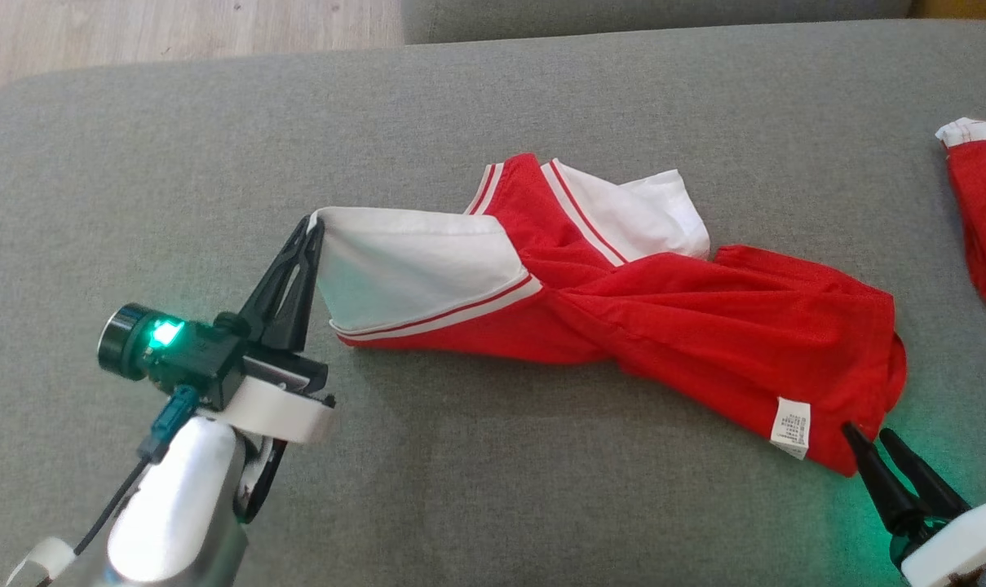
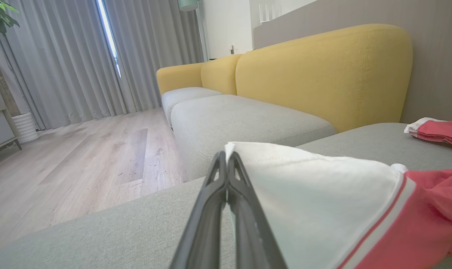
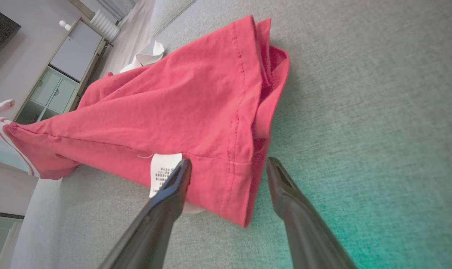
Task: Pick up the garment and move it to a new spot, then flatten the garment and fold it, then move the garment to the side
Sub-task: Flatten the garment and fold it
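The left gripper (image 1: 313,222) is clamped on the white sleeve (image 1: 395,261) of the red-and-white T-shirt (image 1: 705,318), and the sleeve is held raised at the left, seemingly so the twist can be drawn out. The right gripper (image 1: 866,430) is spread astride the hem corner (image 1: 835,456) beside the care label (image 1: 790,425), apparently readied for a second grasp. The shirt is stretched across the grey sofa seat (image 1: 493,98).

Left gripper (image 1: 315,222) clamped, right gripper (image 1: 866,430) spread — seemingly low

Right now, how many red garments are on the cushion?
2. One garment lies twisted across the grey cushion, its white end clamped in the left gripper. The second garment sits at the head view's right edge, partly cut off; others could be out of frame.
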Controlling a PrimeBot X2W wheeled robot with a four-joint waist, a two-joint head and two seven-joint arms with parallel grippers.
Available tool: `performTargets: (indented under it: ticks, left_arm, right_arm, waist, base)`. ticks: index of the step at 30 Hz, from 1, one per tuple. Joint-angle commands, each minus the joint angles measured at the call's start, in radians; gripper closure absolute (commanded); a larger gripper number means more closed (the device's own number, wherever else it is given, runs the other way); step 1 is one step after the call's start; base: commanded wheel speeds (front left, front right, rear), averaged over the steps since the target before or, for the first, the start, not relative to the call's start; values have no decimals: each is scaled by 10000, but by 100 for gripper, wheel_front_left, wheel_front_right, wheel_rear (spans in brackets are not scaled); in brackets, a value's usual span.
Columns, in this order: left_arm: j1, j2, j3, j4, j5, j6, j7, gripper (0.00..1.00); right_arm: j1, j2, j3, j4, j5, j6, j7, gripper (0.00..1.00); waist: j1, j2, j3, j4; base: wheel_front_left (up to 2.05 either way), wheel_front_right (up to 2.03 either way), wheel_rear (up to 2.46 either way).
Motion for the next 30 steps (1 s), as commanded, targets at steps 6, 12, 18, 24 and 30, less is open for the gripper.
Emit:
performTargets:
  ticks: [6,12,18,24,30]
  left_arm:
    - [-373,57,542,-301,216,-140,-41,100]
    - [-409,-31,603,-247,323,-228,-41,100]
    - [-379,-82,673,-185,402,-291,-41,100]
    - [-347,-110,777,-110,476,-344,-42,100]
    - [-312,-136,837,-43,527,-388,-42,100]
  right_arm:
    - [-111,-152,-105,-33,-227,23,178,0]
    - [-197,-23,-189,37,-280,23,340,4]
    - [-191,39,-252,19,-401,23,293,50]
    - [-136,17,-360,-40,-496,23,250,77]
    - [-95,-19,-387,-264,-557,23,100,100]
  waist:
    - [0,0,66,40]
    - [0,0,86,120]
    - [0,0,73,142]
    - [0,0,11,88]
    - [0,0,-116,16]
  base:
    - [0,0,0]
    - [0,0,0]
    - [0,0,0]
    - [0,0,0]
    - [0,0,0]
